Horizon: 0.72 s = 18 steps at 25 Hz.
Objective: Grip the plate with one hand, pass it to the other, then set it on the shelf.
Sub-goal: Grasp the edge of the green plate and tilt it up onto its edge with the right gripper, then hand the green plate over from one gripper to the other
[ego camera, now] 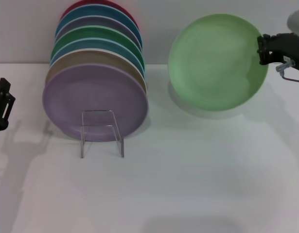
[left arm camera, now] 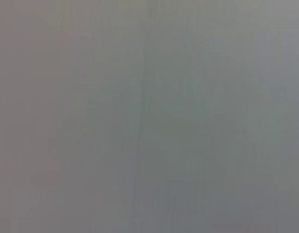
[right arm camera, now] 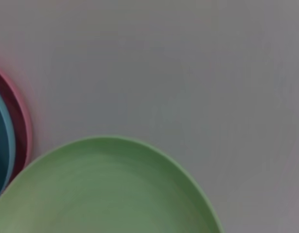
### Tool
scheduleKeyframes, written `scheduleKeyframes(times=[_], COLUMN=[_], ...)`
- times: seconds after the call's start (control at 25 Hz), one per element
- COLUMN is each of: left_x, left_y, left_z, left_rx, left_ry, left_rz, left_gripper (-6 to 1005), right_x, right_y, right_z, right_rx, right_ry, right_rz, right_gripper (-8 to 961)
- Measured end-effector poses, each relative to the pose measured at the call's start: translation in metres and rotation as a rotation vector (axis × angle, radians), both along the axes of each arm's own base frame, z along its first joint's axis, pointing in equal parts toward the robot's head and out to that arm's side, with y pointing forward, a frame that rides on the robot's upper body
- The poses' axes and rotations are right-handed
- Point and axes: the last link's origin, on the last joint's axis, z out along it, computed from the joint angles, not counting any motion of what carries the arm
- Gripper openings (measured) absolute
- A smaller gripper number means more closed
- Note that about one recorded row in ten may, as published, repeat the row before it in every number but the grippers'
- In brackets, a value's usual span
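The pale mint-green plate (ego camera: 215, 63) is held up on edge above the table at the right, its face turned toward me. My right gripper (ego camera: 262, 50) is shut on its right rim. The plate also fills the lower part of the right wrist view (right arm camera: 105, 194). The clear wire-like shelf (ego camera: 102, 132) stands on the table at the left centre, right in front of the lilac plate (ego camera: 93, 99). My left gripper (ego camera: 3, 104) is low at the far left edge, apart from everything. The left wrist view shows only blank grey.
A row of several plates stands on edge behind the shelf: lilac in front, then tan, blue, darker green (ego camera: 98, 36) and a red one (ego camera: 103, 5) at the back. The red rim (right arm camera: 20, 121) shows in the right wrist view. The white table (ego camera: 188, 184) spreads in front.
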Motion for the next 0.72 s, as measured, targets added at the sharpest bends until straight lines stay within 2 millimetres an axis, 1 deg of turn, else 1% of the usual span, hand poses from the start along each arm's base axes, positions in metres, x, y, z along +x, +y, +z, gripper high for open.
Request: scheduleKeyframes(times=[0.2,0.36,0.6,0.72], left_x=[0.0,0.001,0.001,0.002], left_y=[-0.001,-0.002,-0.004,-0.009], left_z=[-0.001,-0.003,-0.005,-0.009], left_rx=[-0.008,-0.017,-0.023,-0.042], left_ry=[0.003,0.005,0.004,0.008], left_rz=[-0.005,-0.009,-0.008,-0.022], left_gripper=[761,761,760,760], right_x=[0.004,0.01,0.028,0.037], right_y=[-0.004,-0.011,-0.023,-0.031], right_z=[-0.009,-0.017,-0.037,-0.046], right_rx=[0.077,0.163,0.278,0.333], right_ry=[-0.006,-0.007,0.02,0.048], right_rz=[0.059,0.117,0.175,0.213], right_gripper=[17,17,17,17])
